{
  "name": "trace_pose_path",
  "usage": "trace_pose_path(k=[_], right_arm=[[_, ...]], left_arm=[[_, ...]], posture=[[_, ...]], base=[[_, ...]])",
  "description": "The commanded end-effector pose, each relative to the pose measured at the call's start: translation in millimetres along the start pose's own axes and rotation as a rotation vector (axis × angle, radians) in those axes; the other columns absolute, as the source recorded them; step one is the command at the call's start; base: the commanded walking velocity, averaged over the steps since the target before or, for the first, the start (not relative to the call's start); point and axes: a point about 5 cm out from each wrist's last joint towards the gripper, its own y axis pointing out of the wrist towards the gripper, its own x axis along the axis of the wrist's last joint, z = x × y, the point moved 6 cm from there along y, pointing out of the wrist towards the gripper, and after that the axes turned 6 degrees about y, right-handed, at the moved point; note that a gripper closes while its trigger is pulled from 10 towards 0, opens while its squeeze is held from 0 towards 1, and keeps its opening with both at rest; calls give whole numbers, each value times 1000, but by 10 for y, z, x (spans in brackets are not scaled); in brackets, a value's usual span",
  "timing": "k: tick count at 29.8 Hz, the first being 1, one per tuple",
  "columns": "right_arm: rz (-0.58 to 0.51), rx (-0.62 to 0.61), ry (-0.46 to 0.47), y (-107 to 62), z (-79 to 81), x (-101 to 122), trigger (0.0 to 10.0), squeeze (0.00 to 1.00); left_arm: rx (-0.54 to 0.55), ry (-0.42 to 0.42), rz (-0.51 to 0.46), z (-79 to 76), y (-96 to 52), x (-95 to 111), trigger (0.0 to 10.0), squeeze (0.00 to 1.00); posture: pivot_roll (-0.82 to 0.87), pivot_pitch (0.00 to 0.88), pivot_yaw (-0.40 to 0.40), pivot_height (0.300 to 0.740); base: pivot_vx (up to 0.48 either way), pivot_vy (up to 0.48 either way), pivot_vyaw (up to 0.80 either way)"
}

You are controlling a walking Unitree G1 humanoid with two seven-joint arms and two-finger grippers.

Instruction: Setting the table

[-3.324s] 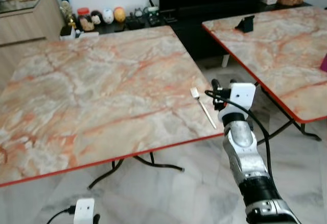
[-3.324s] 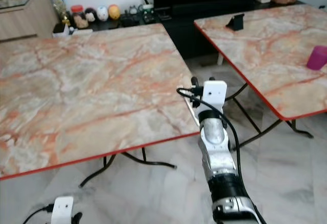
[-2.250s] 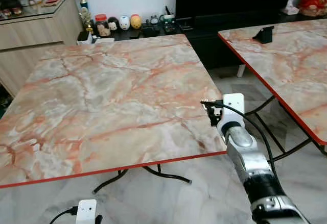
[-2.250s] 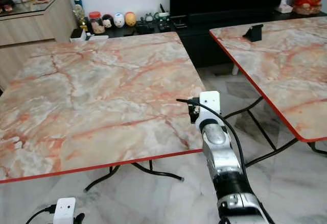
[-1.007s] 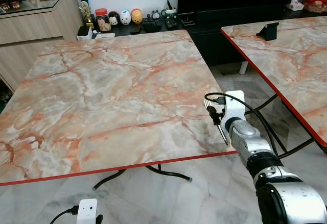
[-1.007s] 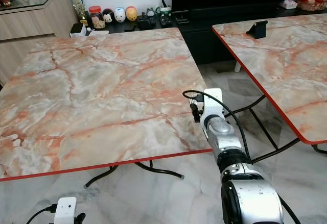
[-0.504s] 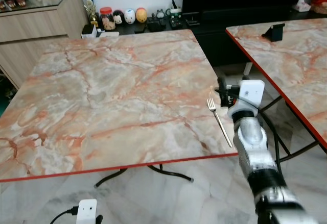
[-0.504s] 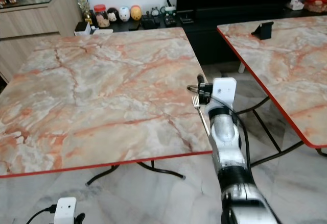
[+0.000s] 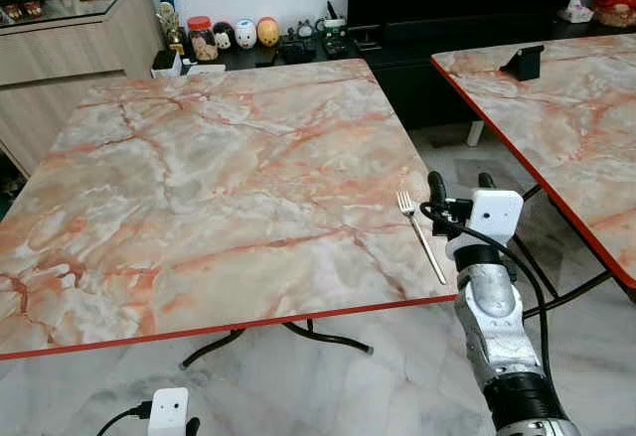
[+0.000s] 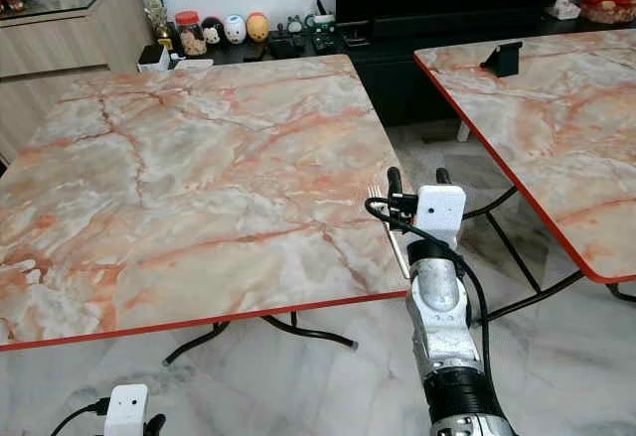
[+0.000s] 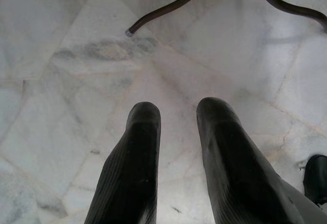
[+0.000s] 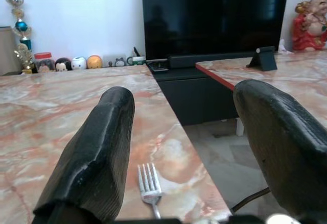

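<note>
The fork (image 9: 421,236) lies flat on the marble bench (image 9: 199,178), close to its right edge near the near-right corner, tines pointing to the far side. Just right of it the right gripper (image 9: 458,187) hovers by the bench edge; its two black fingers (image 12: 97,147) stand wide apart and hold nothing, with the fork's tines showing between them in the right wrist view, untouched. This looks like the picking up of the fork is still to come, so the next move likely calls for bringing the open fingers around the fork and closing them on it. The left gripper (image 11: 179,163) hangs idle over the tiled floor (image 11: 61,55), fingers a little apart, holding nothing
</note>
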Motion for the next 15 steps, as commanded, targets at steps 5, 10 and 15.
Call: trace_pose_path(k=[5,10,15], right_arm=[[-25,-17,-6,19,0,115,10000,0],[-17,-7,14,-6,34,105,10000,0],[-6,-13,12,-27,29,82,10000,0]], left_arm=[[14,13,21,31,-17,-70,10000,0],[15,12,21,33,-18,-71,10000,0],[7,19,23,27,-16,-71,10000,0]], posture=[[-63,0,43,740],[-63,0,43,740],[-64,0,46,740]], base=[[0,0,365],[0,0,432],[0,0,0]])
